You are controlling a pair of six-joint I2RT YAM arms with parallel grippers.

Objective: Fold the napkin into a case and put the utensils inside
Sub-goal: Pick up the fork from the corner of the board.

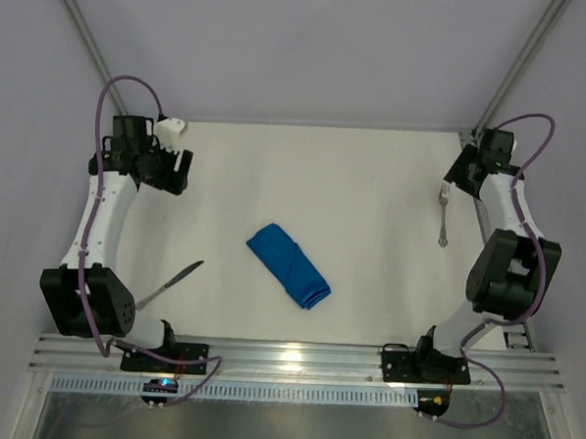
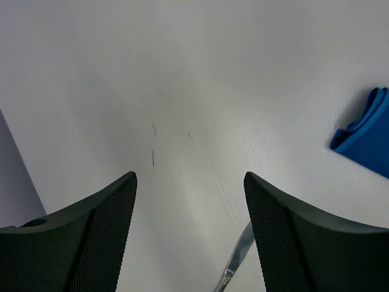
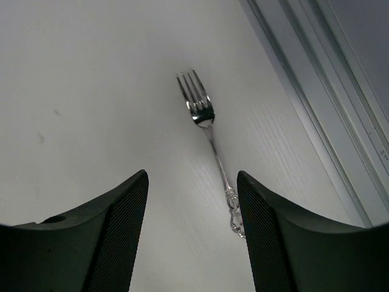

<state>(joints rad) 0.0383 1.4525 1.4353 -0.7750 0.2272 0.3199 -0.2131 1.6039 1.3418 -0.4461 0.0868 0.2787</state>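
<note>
The blue napkin [image 1: 289,266] lies folded into a narrow layered case, slanting across the middle of the table; one end of it [image 2: 368,137] shows at the right edge of the left wrist view. A slim knife [image 1: 172,283] lies on the table at the near left, and its blade [image 2: 240,255] shows below my left gripper [image 2: 189,182], which is open and empty. That left gripper [image 1: 181,167] hangs over the far left of the table. A silver fork [image 1: 444,216] lies at the far right. My right gripper [image 3: 192,179] is open above the table, the fork [image 3: 209,131] just ahead of it.
A metal frame rail [image 3: 316,91] runs along the table's right edge, close to the fork. Frame posts [image 1: 87,32] rise at the far corners. The right gripper [image 1: 465,171] sits near the far right corner.
</note>
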